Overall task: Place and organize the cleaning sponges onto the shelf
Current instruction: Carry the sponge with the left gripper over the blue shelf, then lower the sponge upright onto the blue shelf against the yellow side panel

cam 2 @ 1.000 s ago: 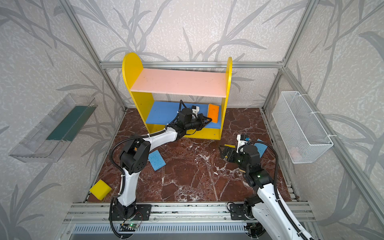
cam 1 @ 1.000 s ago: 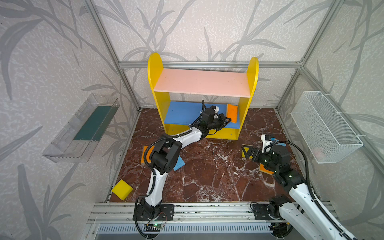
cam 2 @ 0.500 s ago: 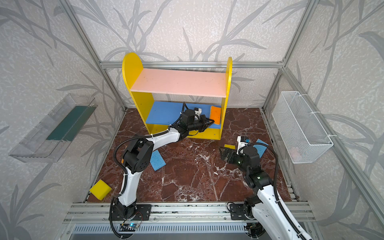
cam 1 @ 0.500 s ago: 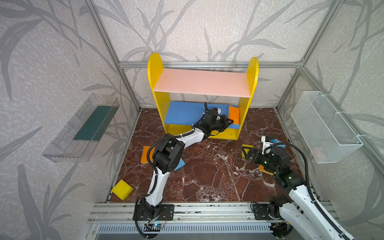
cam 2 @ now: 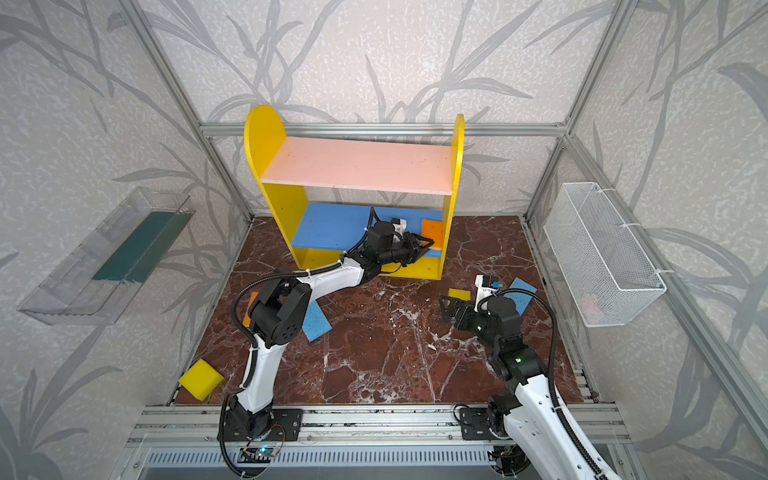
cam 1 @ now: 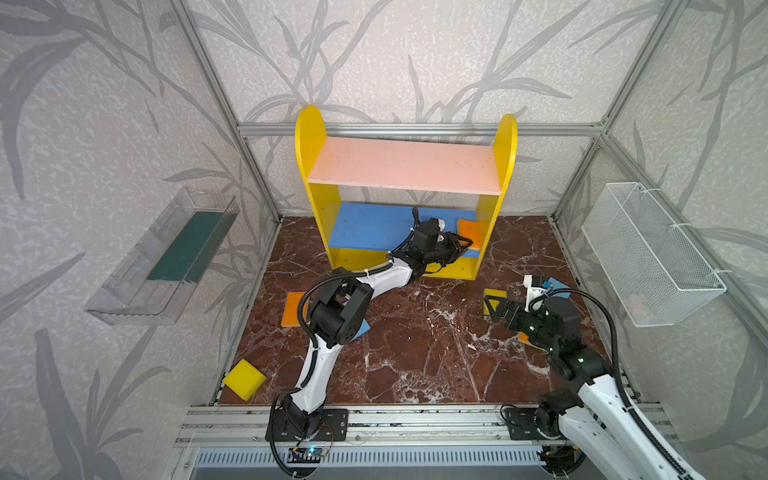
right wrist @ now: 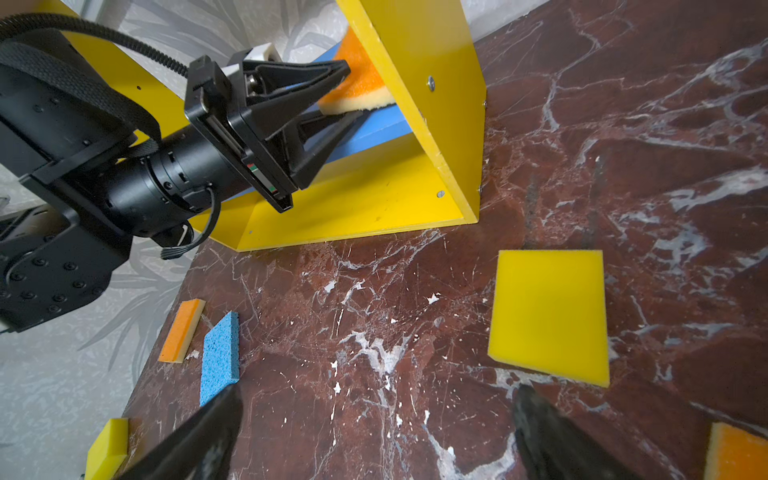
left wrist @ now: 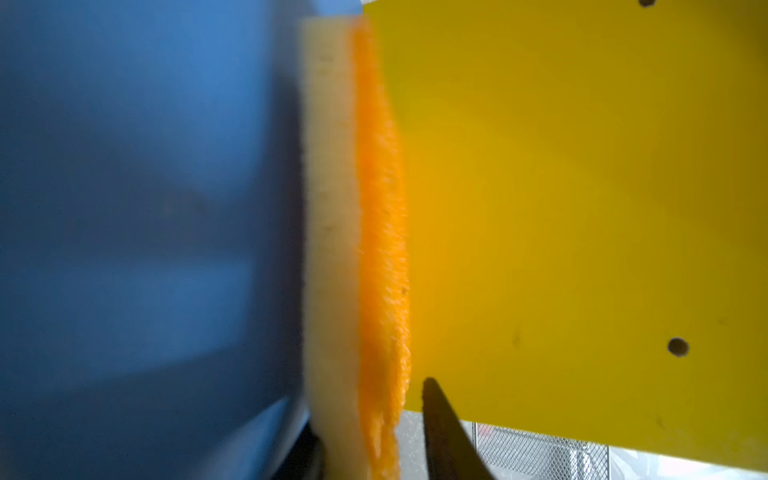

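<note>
**Orange sponge on the blue board; several others only half seen**

The left fingers point(right wrist: 299, 79) stand parted on either side of an orange-faced sponge point(right wrist: 357, 85). It lies on the blue middle board point(cam 1: 365, 226) of the shelf point(cam 1: 307, 137), hard against the side panel nearer the right arm. The left wrist view is close and blurred. It shows a slim gap between the orange face and one dark finger. The opposite finger is cut off at the frame edge, so contact there cannot be told.

The right fingers point(right wrist: 552, 440) are spread wide with nothing between them, well above the worktop point(cam 1: 415, 345) and a yellow sponge point(right wrist: 548, 316). Behind that arm a blue sponge point(cam 2: 523, 291) shows only in part. A second orange sponge point(right wrist: 735, 453) is cut off by the frame.

The left arm's elbow covers most of another blue sponge point(cam 2: 316, 325) and part of a third orange sponge point(cam 1: 293, 309). A yellow block point(cam 1: 244, 379) lies in full view at the worktop's front left corner.
</note>
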`<act>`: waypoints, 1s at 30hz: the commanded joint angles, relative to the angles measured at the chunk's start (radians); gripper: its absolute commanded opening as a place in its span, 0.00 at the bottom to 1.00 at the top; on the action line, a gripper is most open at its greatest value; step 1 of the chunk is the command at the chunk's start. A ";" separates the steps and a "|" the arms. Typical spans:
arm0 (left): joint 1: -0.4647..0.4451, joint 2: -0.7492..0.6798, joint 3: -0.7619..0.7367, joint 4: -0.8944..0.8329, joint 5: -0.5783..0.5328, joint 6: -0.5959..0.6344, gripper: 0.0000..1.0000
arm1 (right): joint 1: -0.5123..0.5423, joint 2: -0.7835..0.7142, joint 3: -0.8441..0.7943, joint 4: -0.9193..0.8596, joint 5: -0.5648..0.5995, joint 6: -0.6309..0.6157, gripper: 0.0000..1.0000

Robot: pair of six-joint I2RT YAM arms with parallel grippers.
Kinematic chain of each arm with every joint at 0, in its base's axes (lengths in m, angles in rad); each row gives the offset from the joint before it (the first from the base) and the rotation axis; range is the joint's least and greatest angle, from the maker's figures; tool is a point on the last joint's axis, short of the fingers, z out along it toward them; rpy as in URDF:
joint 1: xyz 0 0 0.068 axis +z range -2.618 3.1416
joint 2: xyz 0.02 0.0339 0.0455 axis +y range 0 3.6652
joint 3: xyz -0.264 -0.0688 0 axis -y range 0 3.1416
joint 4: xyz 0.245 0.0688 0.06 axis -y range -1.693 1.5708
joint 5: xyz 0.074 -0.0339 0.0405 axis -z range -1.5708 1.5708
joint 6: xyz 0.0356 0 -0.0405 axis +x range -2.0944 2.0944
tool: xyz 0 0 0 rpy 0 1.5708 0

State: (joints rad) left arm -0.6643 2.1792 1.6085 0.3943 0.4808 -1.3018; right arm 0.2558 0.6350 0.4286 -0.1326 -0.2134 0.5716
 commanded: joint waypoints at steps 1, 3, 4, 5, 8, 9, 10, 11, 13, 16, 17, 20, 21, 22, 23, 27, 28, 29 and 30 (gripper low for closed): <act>-0.012 -0.002 -0.006 0.048 0.019 -0.009 0.43 | 0.003 -0.015 -0.010 0.004 0.008 -0.003 0.99; -0.014 -0.012 -0.019 0.048 0.017 -0.005 0.47 | 0.003 -0.017 -0.011 0.006 0.008 -0.001 0.99; -0.014 -0.020 -0.030 0.049 0.015 -0.003 0.49 | 0.003 -0.019 -0.013 0.007 0.008 -0.001 0.99; -0.014 -0.029 -0.039 0.051 0.015 -0.001 0.51 | 0.003 -0.019 -0.014 0.007 0.008 0.000 0.99; -0.017 -0.057 -0.077 0.054 0.009 0.009 0.62 | 0.003 -0.021 -0.014 0.006 0.007 0.001 0.99; -0.018 -0.066 -0.089 0.055 0.007 0.012 0.66 | 0.003 -0.023 -0.017 0.005 0.008 0.002 0.99; -0.018 -0.074 -0.101 0.059 0.004 0.013 0.70 | 0.003 -0.024 -0.016 0.004 0.008 0.002 0.99; -0.020 -0.084 -0.114 0.060 0.002 0.016 0.74 | 0.003 -0.024 -0.016 0.005 0.006 0.006 0.99; -0.021 -0.098 -0.136 0.062 -0.002 0.019 0.78 | 0.002 -0.024 -0.017 0.005 0.005 0.007 0.99; -0.025 -0.120 -0.167 0.065 -0.011 0.027 0.88 | 0.002 -0.027 -0.018 0.002 0.003 0.010 0.99; -0.026 -0.125 -0.175 0.062 -0.013 0.030 0.93 | 0.002 -0.028 -0.017 0.002 0.004 0.010 0.99; -0.030 -0.124 -0.178 0.045 -0.010 0.040 0.99 | 0.002 -0.034 -0.016 -0.008 0.006 0.010 0.99; -0.032 -0.120 -0.176 0.038 -0.007 0.041 0.99 | 0.002 -0.037 -0.016 -0.010 0.006 0.011 0.99; -0.034 -0.118 -0.177 0.036 -0.007 0.042 0.99 | 0.002 -0.038 -0.016 -0.012 0.008 0.011 0.99; -0.037 -0.120 -0.180 0.033 -0.008 0.044 0.99 | 0.002 -0.039 -0.015 -0.013 0.007 0.012 0.99; -0.044 -0.142 -0.192 -0.027 -0.034 0.083 0.99 | 0.002 -0.046 -0.011 -0.023 0.006 0.016 0.99; -0.044 -0.152 -0.203 -0.035 -0.049 0.091 0.99 | 0.002 -0.049 -0.010 -0.026 0.008 0.016 0.99; -0.044 -0.169 -0.223 -0.035 -0.069 0.100 0.99 | 0.002 -0.051 -0.011 -0.029 0.009 0.016 0.99; -0.046 -0.189 -0.246 -0.033 -0.094 0.111 0.99 | 0.002 -0.055 -0.011 -0.031 0.011 0.016 0.99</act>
State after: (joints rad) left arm -0.7048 2.0659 1.4078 0.3962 0.4461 -1.2297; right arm 0.2558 0.5976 0.4225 -0.1467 -0.2131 0.5797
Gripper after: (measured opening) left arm 0.991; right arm 0.991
